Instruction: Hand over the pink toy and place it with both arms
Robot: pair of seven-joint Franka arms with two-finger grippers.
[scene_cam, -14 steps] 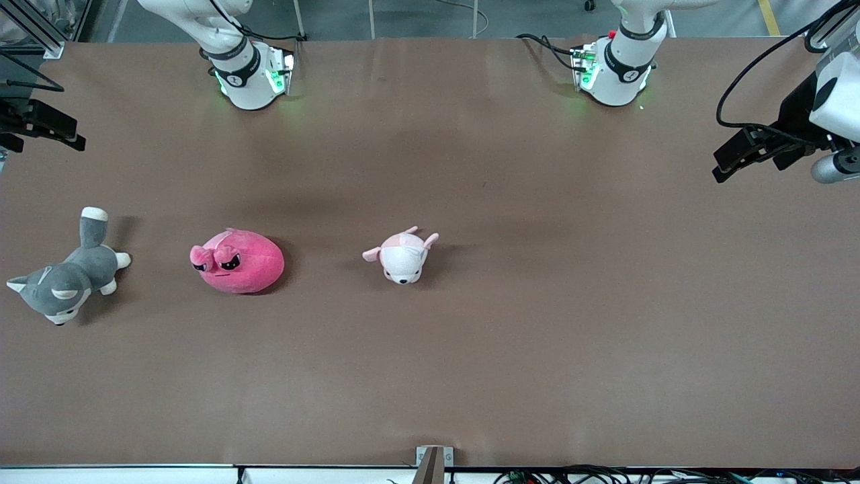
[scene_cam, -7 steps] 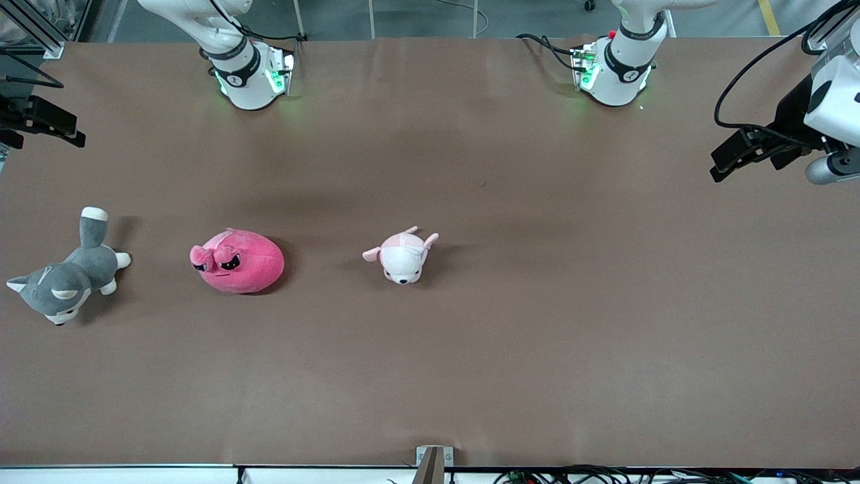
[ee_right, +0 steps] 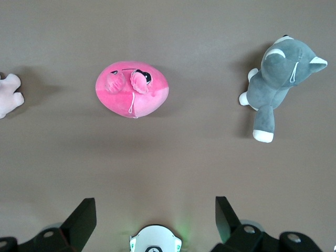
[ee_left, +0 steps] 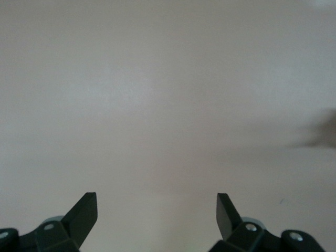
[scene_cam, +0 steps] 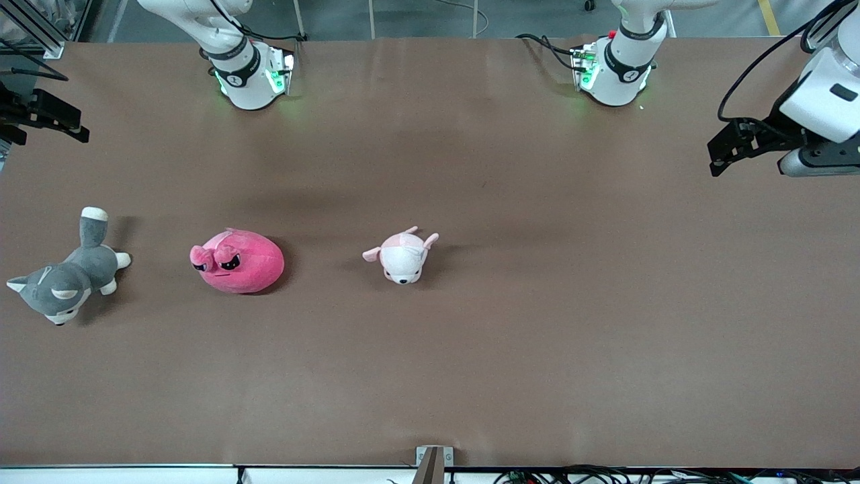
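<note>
The pink toy [scene_cam: 236,261], a round hot-pink plush with angry black eyes, lies on the brown table [scene_cam: 537,323] between two other plushes. It also shows in the right wrist view [ee_right: 132,89]. My right gripper [scene_cam: 54,128] hangs high over the right arm's end of the table, open and empty [ee_right: 156,206], well apart from the toy. My left gripper [scene_cam: 715,156] hangs over the left arm's end of the table, open and empty [ee_left: 156,202], with only bare table under it.
A grey-and-white husky plush [scene_cam: 64,279] lies beside the pink toy toward the right arm's end [ee_right: 278,79]. A pale pink-and-white puppy plush [scene_cam: 403,255] lies beside it toward the middle [ee_right: 8,97]. The arm bases [scene_cam: 245,74] [scene_cam: 615,67] stand along the table's edge farthest from the front camera.
My left gripper and wrist have turned. My right gripper has shifted slightly. The toys have not moved.
</note>
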